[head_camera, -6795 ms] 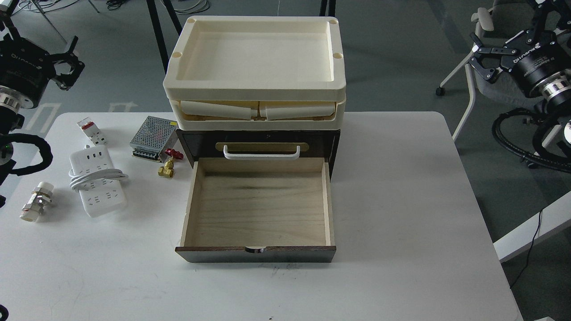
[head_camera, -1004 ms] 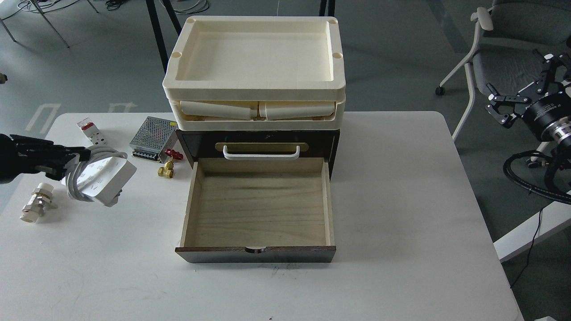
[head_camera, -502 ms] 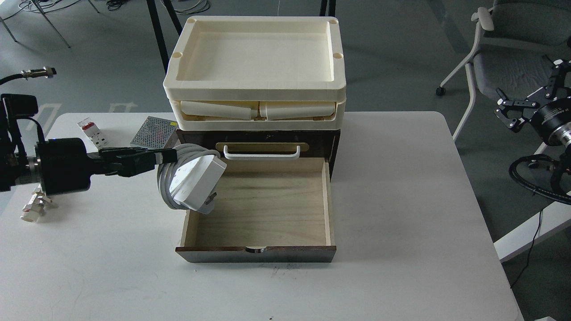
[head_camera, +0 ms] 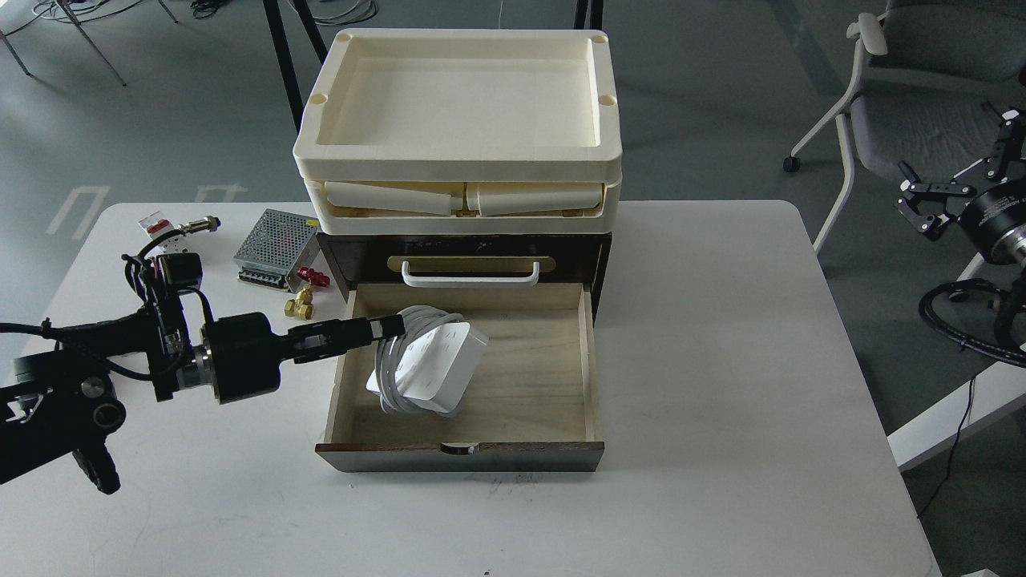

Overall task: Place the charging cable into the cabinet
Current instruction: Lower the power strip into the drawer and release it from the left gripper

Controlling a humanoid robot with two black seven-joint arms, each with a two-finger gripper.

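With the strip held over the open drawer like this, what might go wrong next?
The white power strip with its wound cord hangs tilted in the left gripper, above the pale-wood drawer of the dark brown cabinet.

1. Released from this tilt, it may drop and land crooked, perhaps leaning on the drawer's left wall.
2. Cord loops could snag the fingers on withdrawal.
3. The gripper sits close to the left wall; pulling out low could knock it.

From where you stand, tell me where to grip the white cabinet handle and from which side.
Grip the white handle at its straight middle bar, coming from the front and above the open drawer. Both ends curve into the cabinet; only the middle stands clear for claw fingers.
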